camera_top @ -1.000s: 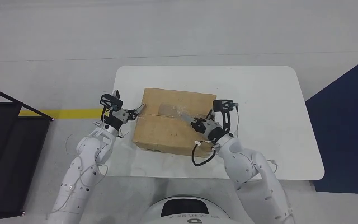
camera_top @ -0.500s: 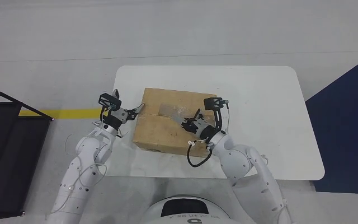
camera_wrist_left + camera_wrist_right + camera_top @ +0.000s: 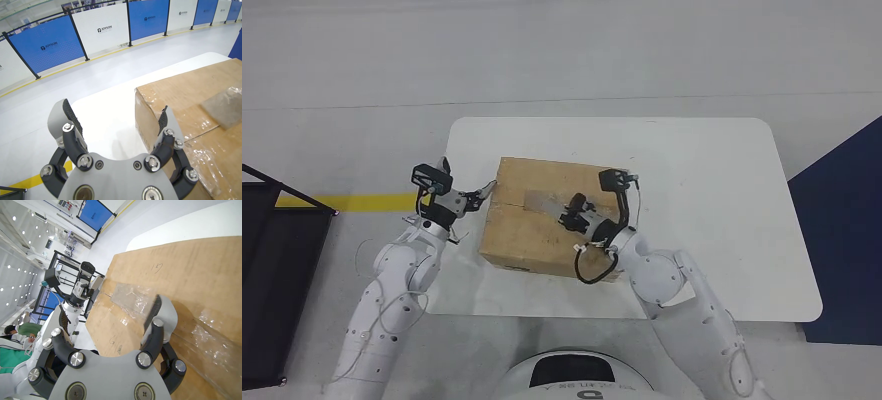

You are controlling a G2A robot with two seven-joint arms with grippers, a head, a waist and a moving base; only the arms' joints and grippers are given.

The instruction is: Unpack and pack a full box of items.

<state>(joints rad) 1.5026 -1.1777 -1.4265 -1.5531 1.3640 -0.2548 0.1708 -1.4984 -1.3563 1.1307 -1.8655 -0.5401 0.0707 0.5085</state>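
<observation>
Bright, even light — soft shadows

One overhead view, two wrist views.
Top camera looks down from afar; both wrist cameras sit close to the cardboard box [image 3: 524, 236], shared by all.

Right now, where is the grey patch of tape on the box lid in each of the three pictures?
Top view: the grey patch sits mid-lid on the cardboard box, beside the right end effector.
Left wrist view: the patch lies on the lid, past the box's near corner.
Right wrist view: the patch lies on the lid just past the right end effector.
Shared landmark: the lid's seam, running under the patch in every view.
</observation>
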